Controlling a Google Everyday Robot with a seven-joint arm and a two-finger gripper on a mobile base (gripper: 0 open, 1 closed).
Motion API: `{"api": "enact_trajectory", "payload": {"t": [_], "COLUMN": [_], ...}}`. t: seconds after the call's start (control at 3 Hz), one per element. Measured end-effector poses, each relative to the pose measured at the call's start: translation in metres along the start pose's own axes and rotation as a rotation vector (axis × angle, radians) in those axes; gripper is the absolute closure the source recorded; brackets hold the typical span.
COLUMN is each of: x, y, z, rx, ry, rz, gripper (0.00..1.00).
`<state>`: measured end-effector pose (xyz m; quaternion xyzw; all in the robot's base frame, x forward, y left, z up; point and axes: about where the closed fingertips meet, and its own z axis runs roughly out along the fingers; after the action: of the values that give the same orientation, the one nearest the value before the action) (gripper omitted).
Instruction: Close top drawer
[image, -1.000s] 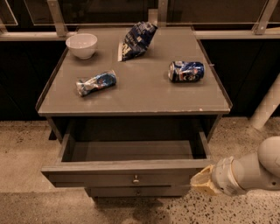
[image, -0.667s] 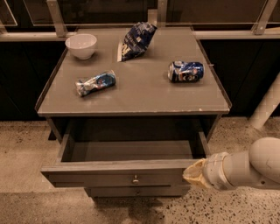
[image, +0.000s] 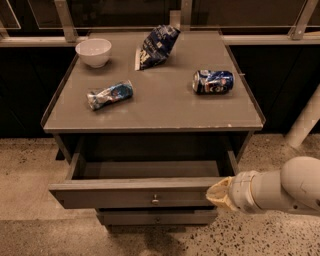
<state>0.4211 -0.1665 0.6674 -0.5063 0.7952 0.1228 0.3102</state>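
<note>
Vs 1 s ago: the tan-tipped gripper (image: 217, 194) on the white robot arm (image: 280, 191) has slid left from the lower right and now sits against the right end of the wide grey-brown wooden top drawer (image: 110, 194). Drawer is pulled out at lower centre, small round metal knob (image: 155, 200) mid-front, now pushed in a little. Gripper closed. Arm cut off by right edge. Narrower drawer (image: 150, 217) below is mostly in shadow
</note>
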Motion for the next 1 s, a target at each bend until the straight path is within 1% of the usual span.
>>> {"api": "enact_trajectory", "payload": {"t": [0.33,0.67,1.0], "x": [0.005,0.013,0.02], "y": [-0.001,-0.017,-0.032], "z": [-0.001,0.004,0.009], "rx": [-0.004,-0.002,0.014], "ry": [-0.045,-0.068,-0.075], "rz": [0.024,0.035,0.037], "gripper": [1.0,1.0,1.0]}}
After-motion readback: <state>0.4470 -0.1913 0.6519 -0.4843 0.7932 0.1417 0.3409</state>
